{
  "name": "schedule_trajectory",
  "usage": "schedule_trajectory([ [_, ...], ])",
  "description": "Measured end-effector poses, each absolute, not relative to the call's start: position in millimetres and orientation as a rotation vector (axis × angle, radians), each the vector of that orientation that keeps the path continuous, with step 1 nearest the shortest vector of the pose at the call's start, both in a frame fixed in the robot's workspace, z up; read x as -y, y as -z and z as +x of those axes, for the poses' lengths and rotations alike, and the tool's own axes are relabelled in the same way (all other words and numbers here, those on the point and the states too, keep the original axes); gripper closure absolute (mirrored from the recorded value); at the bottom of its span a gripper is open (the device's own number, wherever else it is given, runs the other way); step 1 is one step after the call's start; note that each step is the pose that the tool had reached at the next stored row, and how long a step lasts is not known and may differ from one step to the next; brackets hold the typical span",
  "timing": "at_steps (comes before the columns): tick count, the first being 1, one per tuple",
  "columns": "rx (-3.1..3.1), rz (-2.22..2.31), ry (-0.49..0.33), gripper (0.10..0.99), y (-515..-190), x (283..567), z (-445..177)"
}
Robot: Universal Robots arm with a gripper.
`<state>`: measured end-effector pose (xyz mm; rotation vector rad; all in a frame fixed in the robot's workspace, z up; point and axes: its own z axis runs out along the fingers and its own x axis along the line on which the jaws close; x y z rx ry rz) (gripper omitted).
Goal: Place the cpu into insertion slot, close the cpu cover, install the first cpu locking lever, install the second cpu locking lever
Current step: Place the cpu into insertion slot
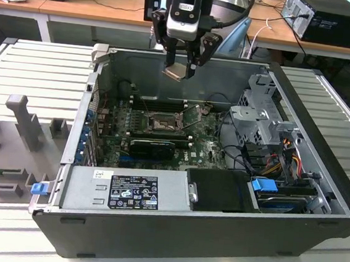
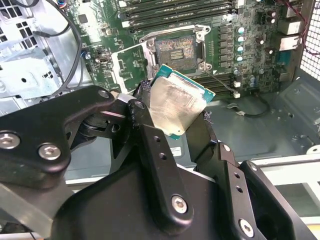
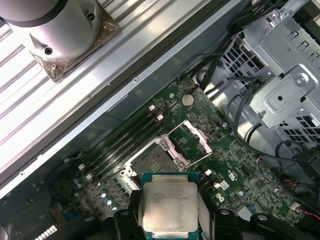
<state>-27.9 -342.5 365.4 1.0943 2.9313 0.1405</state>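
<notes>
One chip [image 2: 177,107] is off the board and up in the air, pinched by two opposite edges in the hand [image 2: 175,114], whose fingers [image 2: 145,107] are closed on it at about the chip's own width. From where I stand it hangs above the open computer case [image 1: 152,234], near the case's back wall and well clear of the green board [image 1: 207,148] below, and it looks a little tilted rather than flat.

The socket [image 2: 175,50] lies bare near the middle of the board, dark in the centre with a metal rim. Its cover [image 3: 200,135] is swung open and lies just beside it, so nothing blocks the way in. The chip is over the socket's neighbourhood but not squarely above it, as far as I can judge.

I would say the first step is in hand: the chip is carried but not placed, and the cover and both levers are not yet dealt with. Seating it calls for levelling the chip, squaring its edges to the socket rim, and a gentle, straight descent.
</notes>
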Motion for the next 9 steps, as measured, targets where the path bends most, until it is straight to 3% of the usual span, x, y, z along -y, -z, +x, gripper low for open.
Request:
schedule_trajectory([
  [9,-2.904,1.160,-0.140,0.557,-365.2,342.5,-27.9],
])
